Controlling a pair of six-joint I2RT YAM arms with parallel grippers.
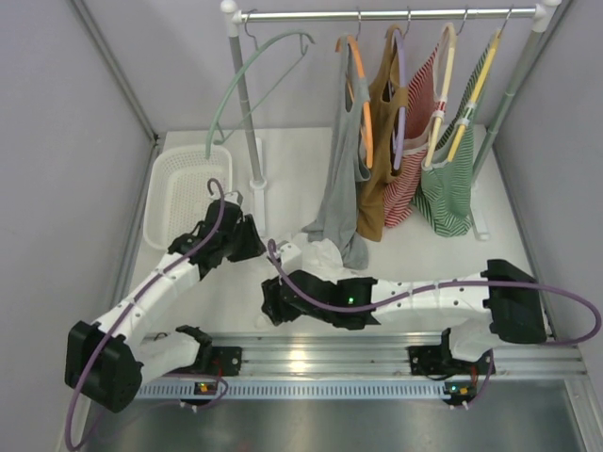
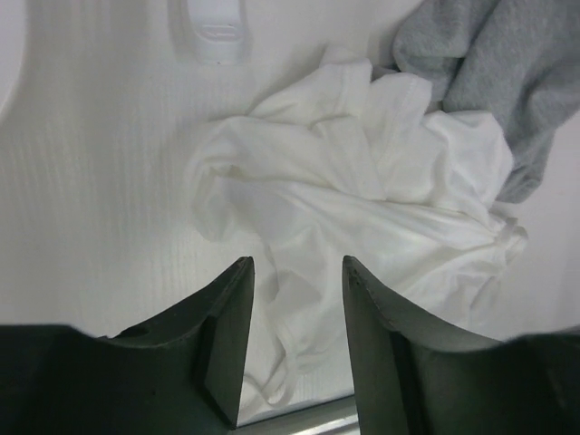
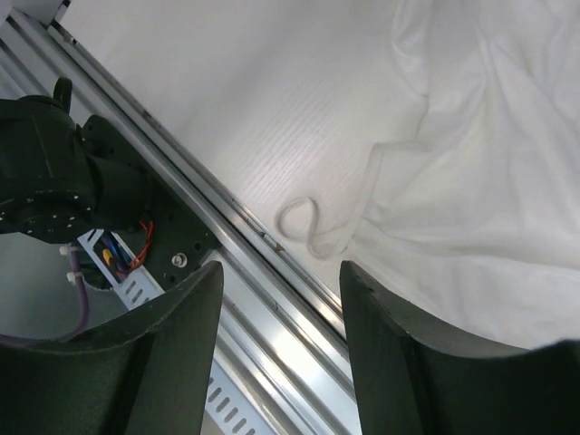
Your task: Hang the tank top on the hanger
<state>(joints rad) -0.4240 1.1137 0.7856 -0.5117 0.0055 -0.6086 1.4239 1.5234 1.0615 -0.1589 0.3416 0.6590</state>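
- The right gripper (image 3: 281, 337) hovers nearest the arm bases, over the aluminium rail (image 3: 258, 249) at the table's near edge; its jaws are spread and hold nothing
- A loose strap loop (image 3: 313, 227) of the tank top (image 3: 489, 181) lies just beyond those fingers; pinching only this thin strap risks stretching it or dragging the bundle without lifting it
- The tank top (image 1: 316, 252) lies crumpled on the table between the two grippers, not on the hanger
- The left gripper (image 2: 294, 317) points at the heap from the other side, jaws also apart and empty, with fabric showing in the gap
- The cloth is thin and folded over itself, so a closing claw could take several layers at once and leave the neck opening shut
- The grey top (image 2: 480, 63) hangs down to touch the white heap's far edge; a grasp placed too far back could catch it as well
- Farther back the hanger (image 1: 240, 72) hangs tilted on the rack bar (image 1: 386, 14), well apart from the garment; a nudge could swing it or knock the hook off
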